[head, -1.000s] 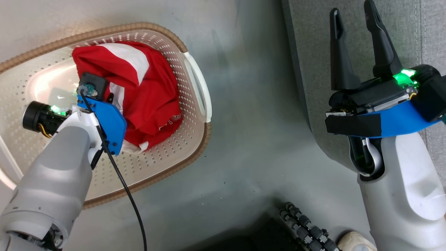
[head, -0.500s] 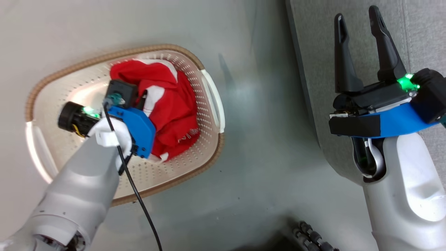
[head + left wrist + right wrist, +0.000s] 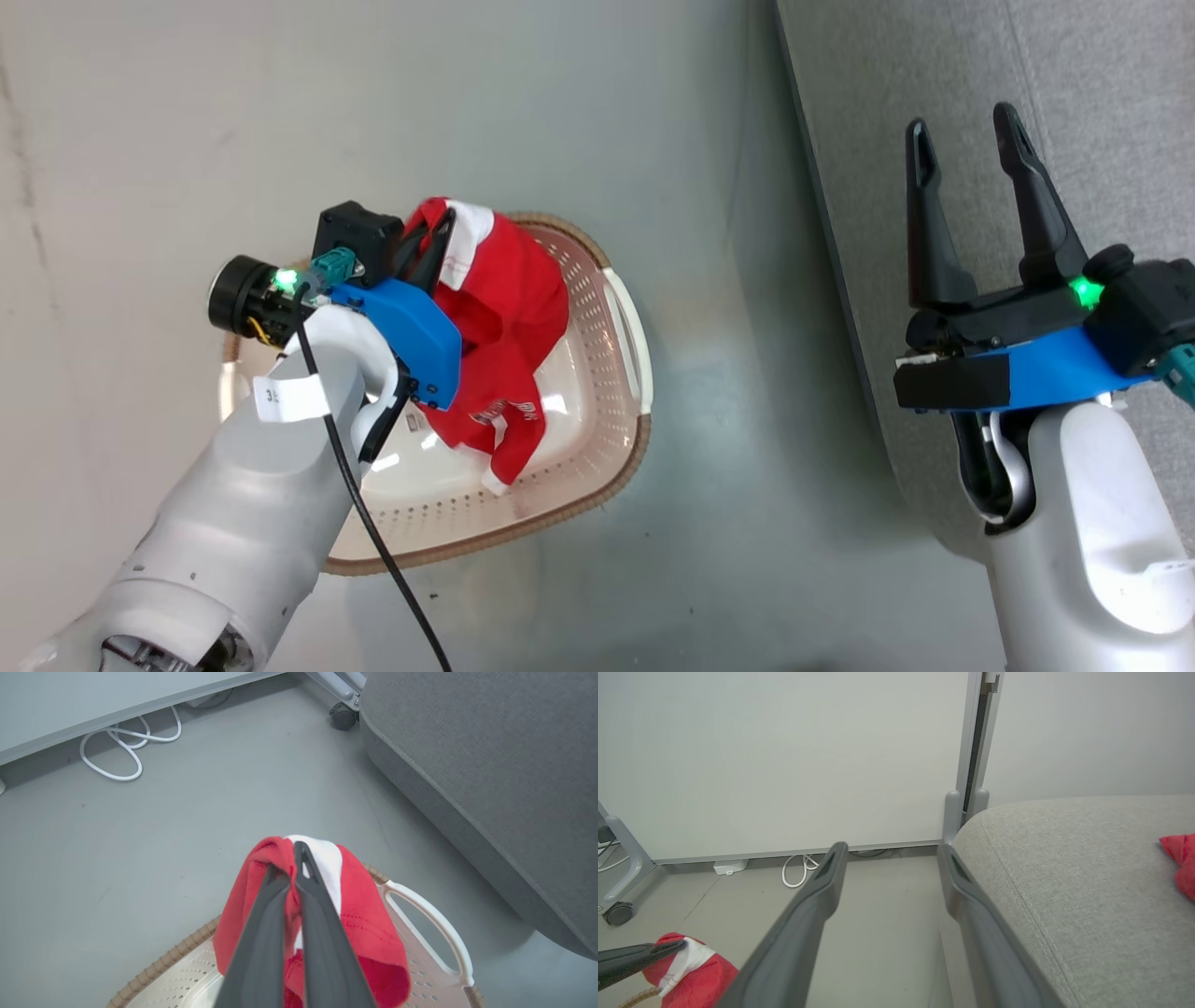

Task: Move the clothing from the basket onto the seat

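The left pincer (image 3: 287, 858) was clamped shut on a soft red garment (image 3: 369, 914) with white trim, hanging limp over the perforated cream basket (image 3: 187, 975). The right pincer (image 3: 966, 140) gaped wide and empty over the grey woven seat (image 3: 1074, 75), where a red scrap (image 3: 1181, 858), perhaps cloth, lay.

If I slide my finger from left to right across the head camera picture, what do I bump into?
Left gripper → red garment → basket's white handle → grey floor → seat → right gripper.
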You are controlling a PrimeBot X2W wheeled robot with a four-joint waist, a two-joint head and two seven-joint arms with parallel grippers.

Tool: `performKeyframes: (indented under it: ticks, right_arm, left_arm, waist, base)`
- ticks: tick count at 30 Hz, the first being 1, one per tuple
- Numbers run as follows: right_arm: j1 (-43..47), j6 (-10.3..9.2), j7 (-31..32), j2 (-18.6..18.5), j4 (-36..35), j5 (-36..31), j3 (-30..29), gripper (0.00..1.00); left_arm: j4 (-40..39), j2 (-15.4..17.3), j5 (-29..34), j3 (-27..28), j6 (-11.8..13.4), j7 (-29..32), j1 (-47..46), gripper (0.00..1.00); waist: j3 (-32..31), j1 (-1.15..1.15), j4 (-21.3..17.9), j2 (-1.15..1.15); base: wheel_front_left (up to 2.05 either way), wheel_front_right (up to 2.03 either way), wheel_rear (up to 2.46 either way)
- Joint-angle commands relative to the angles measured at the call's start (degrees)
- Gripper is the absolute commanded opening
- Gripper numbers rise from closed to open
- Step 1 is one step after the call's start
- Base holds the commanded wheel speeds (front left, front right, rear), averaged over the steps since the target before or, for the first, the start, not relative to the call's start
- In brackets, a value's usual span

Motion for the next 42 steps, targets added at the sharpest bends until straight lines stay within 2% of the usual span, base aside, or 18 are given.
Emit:
performKeyframes:
  ticks: [1,12,27,42]
  right_arm:
    - [1.1,0.01,-0.2,0.0,0.4,-0.5,-0.4,1.00]
    - [6.0,0.01,-0.2,0.0,2.2,-1.3,-1.6,1.00]
    - [13.5,0.01,-0.2,0.0,4.1,-2.0,-2.8,1.00]
    - [17.7,0.01,-0.2,0.0,5.3,-1.3,-2.8,1.00]
  left_arm:
    - [-1.7,0.5,0.9,1.1,0.3,-0.3,1.1,0.00]
    - [-16.5,1.0,9.4,10.7,2.8,-0.3,7.8,0.00]
    - [-30.5,-2.3,19.3,19.9,1.4,-0.3,13.1,0.00]
    - [-38.0,-5.2,23.1,20.3,0.3,-0.3,11.7,0.00]
  waist:
    - [-3.3,0.01,1.9,0.00]
    - [-13.3,0.01,4.0,0.00]
    - [-25.7,0.01,5.7,0.00]
    - [-33.6,0.01,6.6,0.00]
  base:
    - [0.00,0.00,0.00]
    - [0.00,0.00,0.00]
    - [0.00,0.00,0.00]
    - [0.00,0.00,0.00]
